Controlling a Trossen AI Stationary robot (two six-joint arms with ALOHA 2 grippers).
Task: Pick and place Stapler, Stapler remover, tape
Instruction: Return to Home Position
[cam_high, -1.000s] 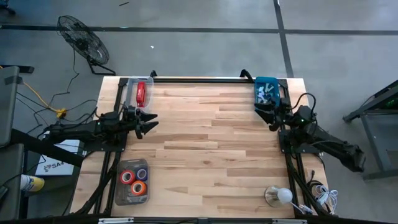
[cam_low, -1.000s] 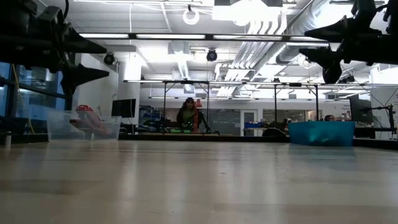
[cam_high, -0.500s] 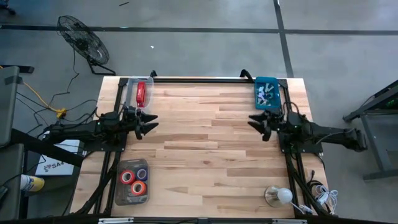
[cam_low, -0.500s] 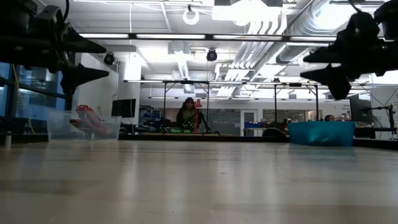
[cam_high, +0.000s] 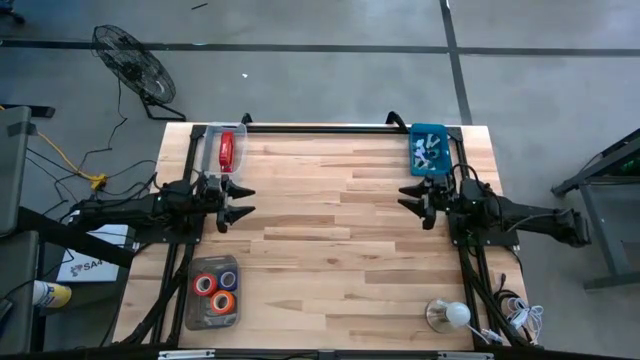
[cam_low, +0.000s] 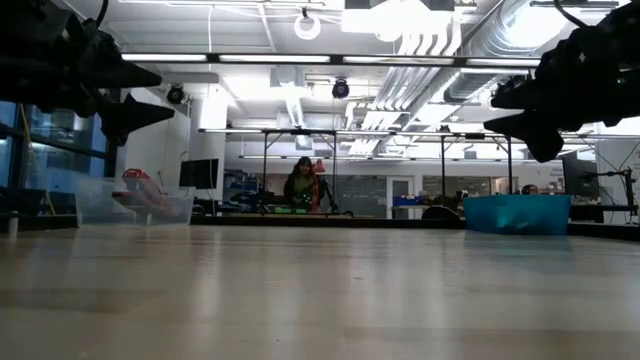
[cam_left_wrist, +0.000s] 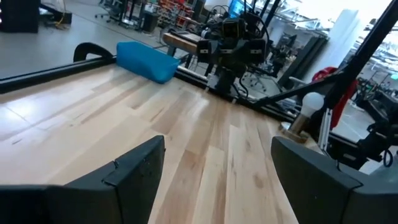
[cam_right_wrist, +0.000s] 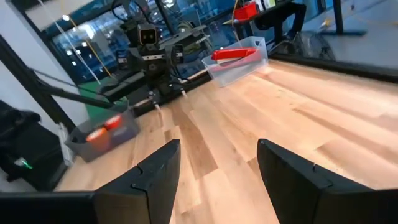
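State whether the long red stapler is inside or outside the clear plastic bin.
Inside: the long red stapler lies within the walls of the clear plastic bin.

One marking noted. A white sheet or box (cam_high: 90, 262) on the floor (cam_high: 300, 80), just beside the left edge of the surface (cam_high: 330, 230), bears dark capital letters beginning "SA". The remaining letters cannot be read.

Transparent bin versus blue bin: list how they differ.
The transparent bin has clear walls and holds one red stapler; the blue bin is opaque and holds several pale staple removers. The transparent bin sits by the left arm, the blue bin by the right arm. Both occupy table corners.
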